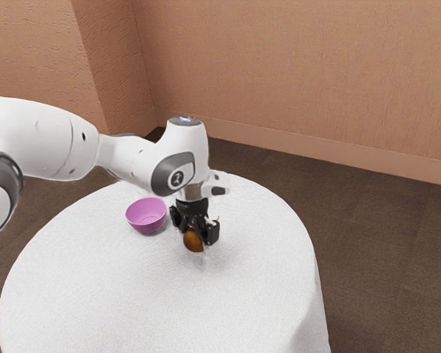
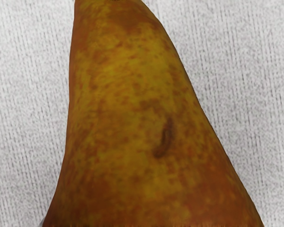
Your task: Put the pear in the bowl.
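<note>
Under the pincer point(image 1: 195, 236) sits the pear point(image 1: 193, 241), outside the bowl point(image 1: 146, 215), which stands near it toward ten o'clock in the exterior view. The reach to the fruit looks done; whether the pincer is clamped on it or loose around it, I cannot tell, nor whether the pear rests on the desk point(image 1: 125, 294). Left to do, I judge: a sure grip, a lift, the carry toward ten o'clock, the release.

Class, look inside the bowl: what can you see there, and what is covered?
Inside the bowl, bare pink wall and floor show; the pear is outside it. The near rim covers some of the near inner wall.
</note>
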